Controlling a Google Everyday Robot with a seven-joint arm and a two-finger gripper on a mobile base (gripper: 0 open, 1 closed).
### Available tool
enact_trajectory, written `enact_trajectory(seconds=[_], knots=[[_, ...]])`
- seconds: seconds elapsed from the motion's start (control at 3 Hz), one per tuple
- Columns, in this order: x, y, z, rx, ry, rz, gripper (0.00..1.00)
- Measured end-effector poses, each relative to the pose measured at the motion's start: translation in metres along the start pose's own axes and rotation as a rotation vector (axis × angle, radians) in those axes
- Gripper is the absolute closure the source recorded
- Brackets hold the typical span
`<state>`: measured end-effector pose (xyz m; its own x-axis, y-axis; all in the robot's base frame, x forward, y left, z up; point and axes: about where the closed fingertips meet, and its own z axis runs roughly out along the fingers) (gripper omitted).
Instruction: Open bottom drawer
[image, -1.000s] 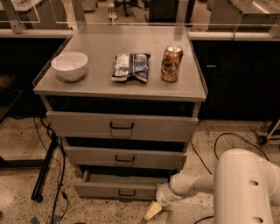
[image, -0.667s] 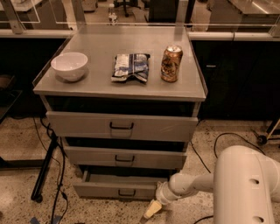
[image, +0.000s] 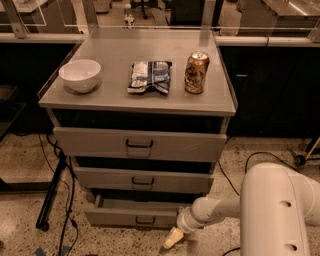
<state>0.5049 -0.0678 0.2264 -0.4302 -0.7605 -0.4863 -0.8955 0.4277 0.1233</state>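
Though your bottom drawer (image: 120, 216) sits partly out, nothing shifted this past second, so opening looks stalled. Claw (image: 173, 238) just off its right corner; grip: cannot tell.

The gripper (image: 173, 238) is being held near the floor (image: 115, 243), at the right end of the partly open bottom drawer (image: 125, 216).

Dim, amber-tinted room lit softly from above.
Cabinet top (image: 115, 97) brightest; black shadow fills the gaps above the drawers (image: 100, 145); the hand (image: 173, 238), low by the right end of the bottom drawer (image: 112, 216), shows pale.
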Motion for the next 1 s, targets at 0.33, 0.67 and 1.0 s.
enact_trajectory(seconds=[0.33, 0.67, 1.0], knots=[[-0.001, -0.004, 0.007, -0.002, -0.009, -0.003, 0.0], [-0.004, -0.027, 0.045, -0.014, -0.053, -0.018, 0.0], [-0.004, -0.027, 0.045, -0.014, -0.053, -0.018, 0.0]])
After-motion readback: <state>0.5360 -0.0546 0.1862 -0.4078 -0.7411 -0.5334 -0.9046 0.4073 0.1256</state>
